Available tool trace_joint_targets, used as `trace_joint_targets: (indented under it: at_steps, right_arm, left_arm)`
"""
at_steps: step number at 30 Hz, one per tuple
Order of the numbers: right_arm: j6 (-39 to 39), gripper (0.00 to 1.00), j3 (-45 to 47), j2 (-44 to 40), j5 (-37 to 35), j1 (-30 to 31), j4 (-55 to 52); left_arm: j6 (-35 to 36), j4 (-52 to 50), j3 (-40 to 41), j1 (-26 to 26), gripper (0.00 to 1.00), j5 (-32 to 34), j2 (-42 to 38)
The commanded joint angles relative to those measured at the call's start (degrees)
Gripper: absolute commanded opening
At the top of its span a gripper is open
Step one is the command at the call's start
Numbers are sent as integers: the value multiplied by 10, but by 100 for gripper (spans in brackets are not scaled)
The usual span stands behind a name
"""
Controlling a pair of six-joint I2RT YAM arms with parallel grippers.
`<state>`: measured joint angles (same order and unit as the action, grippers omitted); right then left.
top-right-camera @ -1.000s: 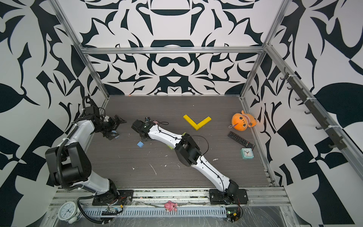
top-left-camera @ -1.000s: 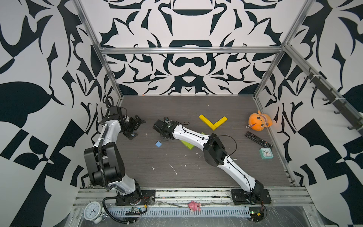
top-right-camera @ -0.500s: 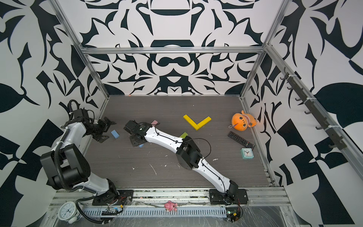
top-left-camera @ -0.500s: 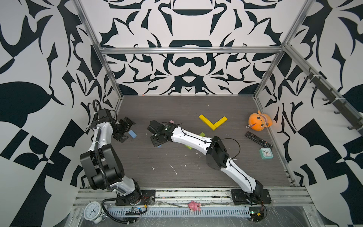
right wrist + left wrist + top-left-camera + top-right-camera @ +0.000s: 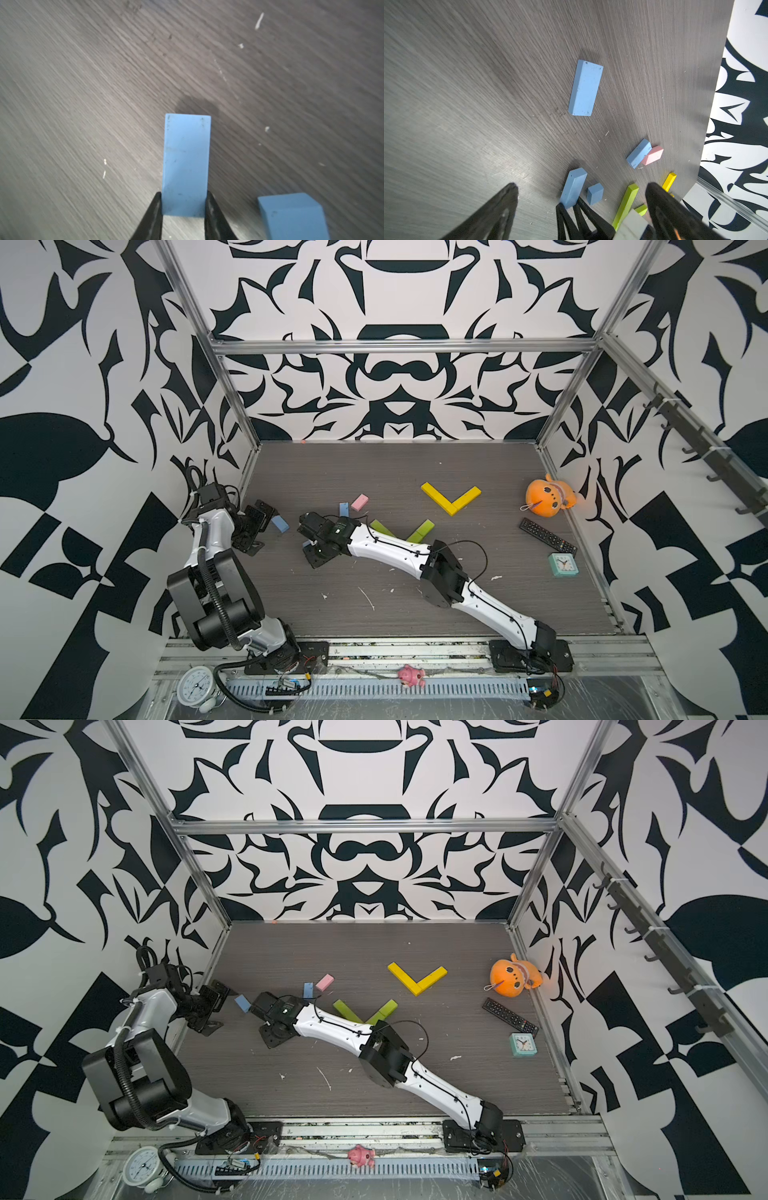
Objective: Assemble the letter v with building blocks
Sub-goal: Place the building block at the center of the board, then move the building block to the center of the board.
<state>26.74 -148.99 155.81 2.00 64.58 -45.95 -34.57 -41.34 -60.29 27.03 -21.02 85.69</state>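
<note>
Grey wood-grain tabletop (image 5: pixel 374 464), b/w patterned walls (image 5: pixel 395 385). R gripper (image 5: pixel 184 195) pinched on short blue block (image 5: pixel 187 155), left of centre in both top views. L gripper (image 5: pixel 582 185) spread wide, nothing btwn fingers (image 5: pixel 500 207), far left by wall. Yellow V (image 5: pixel 451 508) laid flat, upper centre-right.

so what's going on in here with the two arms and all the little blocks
Two robot arms are laying out V shapes from building blocks on a table. A yellow V already lies complete, and two lime green blocks form another, partly under the right arm. The right tool grips a light blue block close to the table. The left tool hangs open and empty by the left wall, beside another light blue block.
</note>
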Motion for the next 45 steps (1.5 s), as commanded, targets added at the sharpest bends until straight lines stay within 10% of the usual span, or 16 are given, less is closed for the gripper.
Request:
trace_joint_targets:
  at_steps: [1, 13, 25, 40, 45]
  right_arm:
    - [-11, 42, -45, -22, -1, -4, -11]
    - [-45, 99, 218, -343, -22, -83, 25]
    - [-28, 99, 656, -655, -14, -239, 131]
    - [-11, 99, 742, -701, 6, -242, 163]
    - [-4, 99, 749, -708, 6, -243, 168]
  left_arm:
    - [-13, -12, 22, -3, 98, -17, -21]
    - [16, -89, 5, -105, 95, 39, -48]
    - [26, -123, 18, -271, 86, 169, 36]
    - [5, -85, -2, -317, 70, 217, 137]
    - [8, -86, -12, -318, 51, 235, 160]
